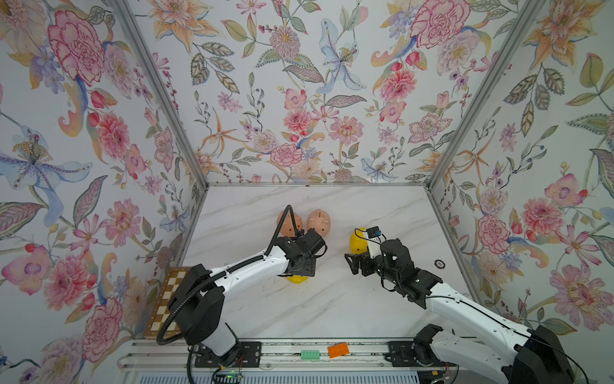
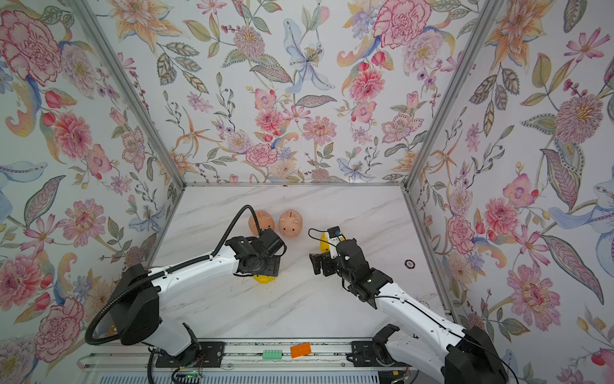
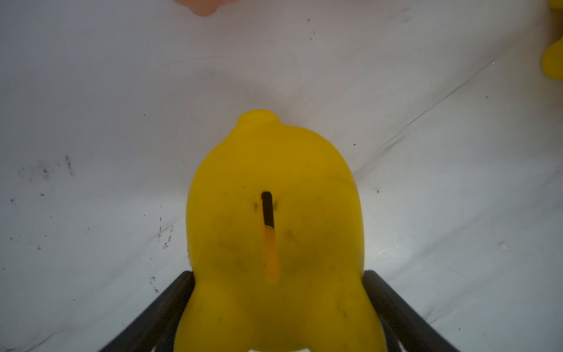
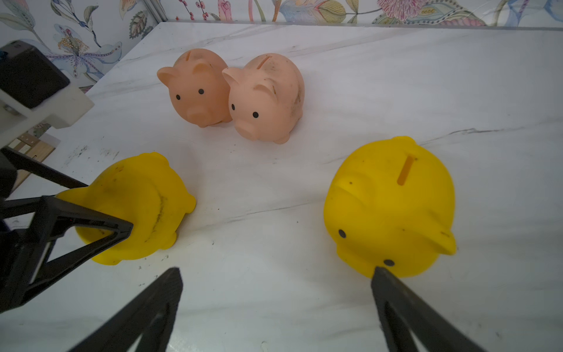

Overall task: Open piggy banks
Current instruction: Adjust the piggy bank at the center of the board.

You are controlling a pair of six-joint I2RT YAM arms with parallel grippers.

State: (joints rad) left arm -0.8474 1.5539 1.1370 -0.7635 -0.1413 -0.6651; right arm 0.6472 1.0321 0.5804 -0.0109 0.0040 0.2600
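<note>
My left gripper (image 3: 277,274) is shut on a yellow piggy bank (image 3: 274,213), one finger on each side near its head, coin slot facing the wrist camera. In both top views only a sliver of this pig (image 1: 296,278) (image 2: 264,278) shows under the left wrist; the right wrist view has it (image 4: 137,207) held up off the table. My right gripper (image 1: 353,263) (image 2: 317,264) (image 4: 275,271) is open and empty, just in front of the second yellow piggy bank (image 1: 358,242) (image 4: 390,207). Two peach-pink piggy banks (image 1: 288,223) (image 1: 319,221) stand side by side behind.
A small black round plug (image 1: 439,263) lies near the right wall. A chessboard (image 1: 166,299) leans at the left edge of the marble table (image 1: 332,306). A green block (image 1: 310,354) and an orange piece (image 1: 338,349) sit on the front rail. Floral walls enclose three sides.
</note>
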